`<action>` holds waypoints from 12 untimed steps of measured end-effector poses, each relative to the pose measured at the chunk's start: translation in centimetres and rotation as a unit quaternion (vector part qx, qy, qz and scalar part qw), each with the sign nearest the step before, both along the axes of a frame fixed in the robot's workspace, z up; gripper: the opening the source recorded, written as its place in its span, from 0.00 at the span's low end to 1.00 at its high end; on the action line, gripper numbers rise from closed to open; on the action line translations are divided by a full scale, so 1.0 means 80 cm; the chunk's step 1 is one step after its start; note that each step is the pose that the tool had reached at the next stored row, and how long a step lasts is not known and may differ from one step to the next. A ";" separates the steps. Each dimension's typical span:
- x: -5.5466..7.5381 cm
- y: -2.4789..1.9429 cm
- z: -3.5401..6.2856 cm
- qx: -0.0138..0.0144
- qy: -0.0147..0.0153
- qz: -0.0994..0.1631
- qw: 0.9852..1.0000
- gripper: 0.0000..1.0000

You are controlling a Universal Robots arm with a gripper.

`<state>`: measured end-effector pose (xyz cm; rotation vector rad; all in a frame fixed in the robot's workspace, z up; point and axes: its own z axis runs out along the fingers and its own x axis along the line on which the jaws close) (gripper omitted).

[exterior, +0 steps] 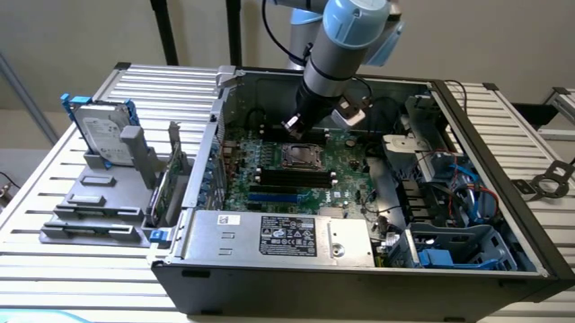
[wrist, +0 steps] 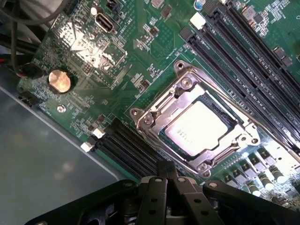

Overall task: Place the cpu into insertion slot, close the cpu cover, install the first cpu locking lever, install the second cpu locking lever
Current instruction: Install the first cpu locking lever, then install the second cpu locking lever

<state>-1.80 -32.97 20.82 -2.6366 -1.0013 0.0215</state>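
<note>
The cpu (wrist: 199,126) lies flat in the socket on the green motherboard, its silvery-grey top showing. The cpu cover (wrist: 164,110), a thin silver frame, lies closed around it, with the chip showing through its open middle. From the exterior view the socket (exterior: 300,156) sits in the middle of the board inside the open computer case. My gripper (exterior: 295,129) hangs just above the socket's far side. Seen from the wrist, the gripper (wrist: 167,168) sits beside the socket's edge with its black fingers together and nothing between them. Whether the locking levers are latched, I cannot tell.
Black memory slots (wrist: 243,47) run along both sides of the socket. A silver labelled power supply box (exterior: 279,235) fills the near side of the case. Cables and blue drive bays (exterior: 449,202) crowd the exterior view's right. A grey rack holding a hard drive (exterior: 104,134) stands outside the case.
</note>
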 end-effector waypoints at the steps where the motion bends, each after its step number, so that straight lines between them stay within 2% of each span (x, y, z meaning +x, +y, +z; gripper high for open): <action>1: -0.001 0.0000 0.000 0.000 0.000 0.000 1.000 0.11; 12: -0.001 0.0000 0.000 0.000 0.000 0.002 1.000 0.11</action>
